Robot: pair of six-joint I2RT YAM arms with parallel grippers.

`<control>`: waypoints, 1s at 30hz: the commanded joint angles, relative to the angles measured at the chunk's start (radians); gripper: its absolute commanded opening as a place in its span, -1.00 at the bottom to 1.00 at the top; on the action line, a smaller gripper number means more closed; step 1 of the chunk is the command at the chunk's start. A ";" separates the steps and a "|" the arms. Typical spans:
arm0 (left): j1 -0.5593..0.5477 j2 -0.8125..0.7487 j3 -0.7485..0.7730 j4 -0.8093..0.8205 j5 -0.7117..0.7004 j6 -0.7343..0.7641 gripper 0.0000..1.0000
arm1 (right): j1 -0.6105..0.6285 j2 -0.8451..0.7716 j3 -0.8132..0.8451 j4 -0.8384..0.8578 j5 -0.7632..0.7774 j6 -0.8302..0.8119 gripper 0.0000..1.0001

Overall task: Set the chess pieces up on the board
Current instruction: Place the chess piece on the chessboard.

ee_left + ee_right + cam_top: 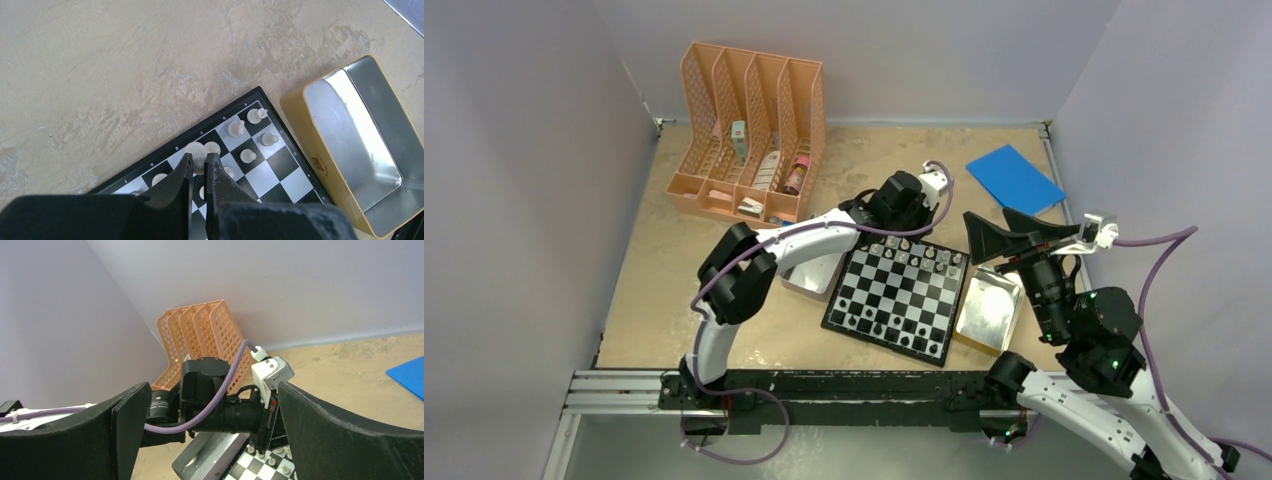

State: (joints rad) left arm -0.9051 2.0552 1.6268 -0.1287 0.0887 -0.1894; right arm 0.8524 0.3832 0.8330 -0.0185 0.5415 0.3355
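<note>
The board (904, 300) lies tilted at the table's middle, with pale chess pieces (929, 258) along its far rows and black ones (879, 325) near its front edge. My left gripper (903, 236) points down at a slant over the far rows. In the left wrist view the left gripper (200, 160) is shut on a pale piece (196, 150) that stands on or just above a far-row square, with other pale pieces (248, 156) beside it. My right gripper (1014, 232) hangs open and empty above the board's right side, its wide-apart jaws (212, 410) facing the left arm's wrist.
A shiny metal tin (989, 312) sits against the board's right edge and shows as the tin (360, 145) in the left wrist view. A second tin (809, 280) lies under the left arm. An orange file rack (749, 130) stands at the back left, and a blue flat sheet (1014, 178) lies at the back right.
</note>
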 commanded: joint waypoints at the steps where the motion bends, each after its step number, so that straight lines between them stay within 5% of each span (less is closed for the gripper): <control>1: -0.006 0.015 0.011 0.056 -0.011 0.010 -1.00 | 0.005 -0.017 0.021 0.026 0.030 -0.019 0.98; 30: -0.017 0.091 0.026 -0.001 -0.032 0.016 -1.00 | 0.005 -0.034 0.001 0.037 0.044 -0.037 0.98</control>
State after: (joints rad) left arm -0.9123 2.1376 1.6211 -0.1383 0.0727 -0.1894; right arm 0.8524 0.3698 0.8310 -0.0177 0.5606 0.3145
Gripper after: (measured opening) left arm 0.060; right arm 0.987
